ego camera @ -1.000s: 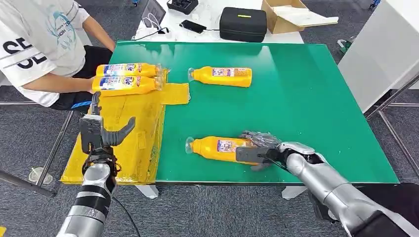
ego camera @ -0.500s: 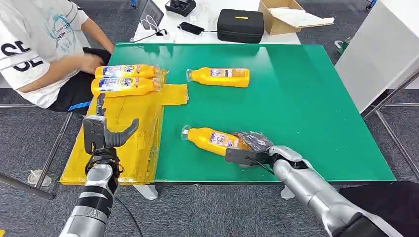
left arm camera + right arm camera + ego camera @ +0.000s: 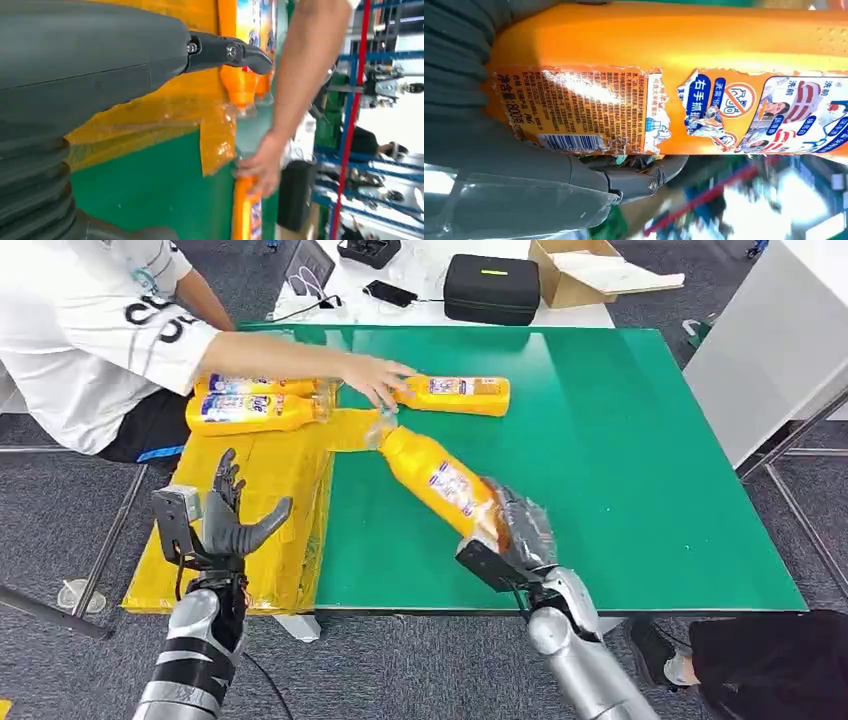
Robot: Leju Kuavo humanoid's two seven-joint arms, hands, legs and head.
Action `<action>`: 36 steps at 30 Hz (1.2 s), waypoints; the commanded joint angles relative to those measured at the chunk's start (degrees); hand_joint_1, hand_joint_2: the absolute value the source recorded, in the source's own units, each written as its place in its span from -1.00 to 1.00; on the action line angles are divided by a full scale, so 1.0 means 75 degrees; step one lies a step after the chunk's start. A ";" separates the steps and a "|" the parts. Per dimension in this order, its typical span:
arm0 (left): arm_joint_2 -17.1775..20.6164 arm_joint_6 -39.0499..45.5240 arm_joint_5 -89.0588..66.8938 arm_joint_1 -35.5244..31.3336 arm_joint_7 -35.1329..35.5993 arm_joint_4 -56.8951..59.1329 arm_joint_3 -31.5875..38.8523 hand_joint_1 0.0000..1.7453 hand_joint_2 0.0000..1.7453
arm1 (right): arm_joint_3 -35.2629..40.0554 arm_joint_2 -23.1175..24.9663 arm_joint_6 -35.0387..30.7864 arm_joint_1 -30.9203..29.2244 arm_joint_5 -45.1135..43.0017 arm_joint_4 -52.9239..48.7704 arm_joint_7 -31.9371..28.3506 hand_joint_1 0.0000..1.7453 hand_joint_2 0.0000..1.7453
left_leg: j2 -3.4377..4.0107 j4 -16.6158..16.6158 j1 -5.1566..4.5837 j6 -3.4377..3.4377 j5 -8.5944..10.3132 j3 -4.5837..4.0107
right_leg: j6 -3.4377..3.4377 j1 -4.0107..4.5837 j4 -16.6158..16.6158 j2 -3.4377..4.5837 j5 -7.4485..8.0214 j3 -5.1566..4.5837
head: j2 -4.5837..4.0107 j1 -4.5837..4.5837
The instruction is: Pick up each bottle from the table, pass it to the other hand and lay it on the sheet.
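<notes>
- Head view: the right hand (image 3: pixel 512 536) grips the base end of an orange bottle (image 3: pixel 436 480), lifted off the green table (image 3: pixel 620 470). Its long axis slants up and away toward the yellow sheet (image 3: pixel 250 500), cap end leading. The left hand (image 3: pixel 228 522) waits over the sheet's near part with fingers spread and nothing in them, well apart from the bottle. A person's hand (image 3: pixel 372 380) touches another bottle (image 3: pixel 458 394) near the far edge
- Left wrist view: thumb and fingers look apart, though little of them shows
- Right wrist view: fingers (image 3: pixel 644 180) wrap the labelled bottle body
</notes>
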 commanded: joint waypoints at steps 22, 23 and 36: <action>0.0267 -0.4135 0.4383 -0.0213 0.1584 0.0212 -0.2194 -1.00 1.00 | -0.0547 0.1797 -0.1180 0.0297 -0.0976 0.1706 -0.3302 1.00 1.00 | 0.0021 -0.0008 0.0006 0.0004 -0.0014 0.0034 | -0.0009 0.0010 -0.0011 0.0012 -0.0007 0.0030 | 0.0000 0.0000; 0.0278 -0.4132 0.4373 -0.0228 0.1594 0.0220 -0.2273 -1.00 1.00 | -0.0403 0.1817 -0.1277 0.0271 -0.0892 0.1829 -0.3302 1.00 1.00 | 0.0024 -0.0009 0.0007 0.0004 -0.0017 0.0042 | -0.0011 0.0012 -0.0013 0.0014 -0.0009 0.0037 | 0.0000 0.0000; 0.0372 -0.4293 0.4280 -0.0309 0.1582 0.0291 -0.2822 -1.00 1.00 | 0.0147 0.1968 -0.1187 -0.0053 -0.0930 0.2581 -0.3302 1.00 1.00 | 0.0026 -0.0006 0.0008 0.0007 -0.0030 0.0071 | -0.0016 0.0016 -0.0011 0.0007 -0.0025 0.0067 | 0.0000 0.0003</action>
